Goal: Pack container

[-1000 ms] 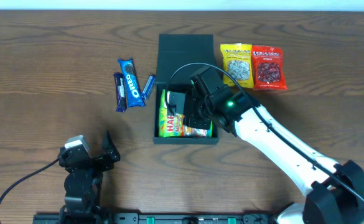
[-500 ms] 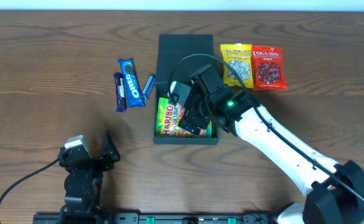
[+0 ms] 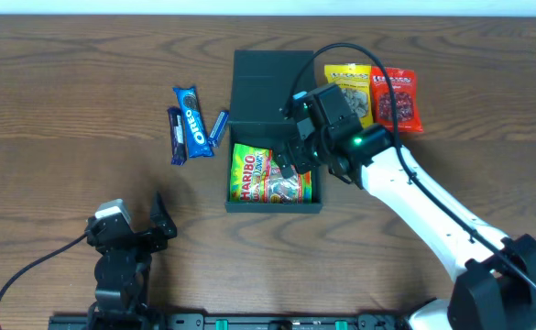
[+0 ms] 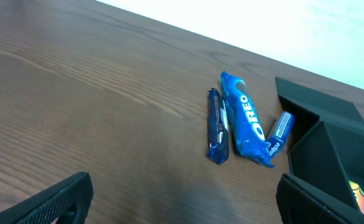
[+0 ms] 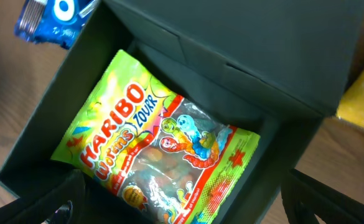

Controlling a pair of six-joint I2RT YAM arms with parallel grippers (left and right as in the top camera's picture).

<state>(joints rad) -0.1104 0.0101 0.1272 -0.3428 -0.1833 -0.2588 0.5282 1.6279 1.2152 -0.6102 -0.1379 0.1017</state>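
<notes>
- While the overhead view half-hides the container (image 3: 263, 87) behind the right arm, the right wrist camera looks straight down into it. A Haribo worms bag (image 5: 150, 149) lies flat on the box floor, printed side up, and fills most of it.
- The overhead view gives the full layout: the container sits mid-tabletop, mouth up, with its flap lid thrown open and lying flat on the far side.
- The overhead view catches the yellow packet (image 3: 345, 75) and the red packet (image 3: 398, 101), side by side just right of the lid. The arm covers part of the yellow one.
- The left wrist camera picks out the blue group left of the container. There is an Oreo roll (image 4: 244, 118) with a dark blue bar (image 4: 216, 124) just beside it on the left. A small blue stick (image 4: 281, 127) lies between the roll and the box wall.
- The right gripper (image 3: 290, 163) hangs over the right half of the box, its arm reaching in on a diagonal from the near right corner. Its jaws are spread wide and released, and the bag lies free beneath them.
- The left gripper (image 3: 162, 225) sits at the near left with its arm folded low, well apart from the packets. Its jaws are also released, with bare wood between them.
- The tabletop (image 3: 66, 73) is dark brown wood grain, and a pale strip runs beyond its far edge.
</notes>
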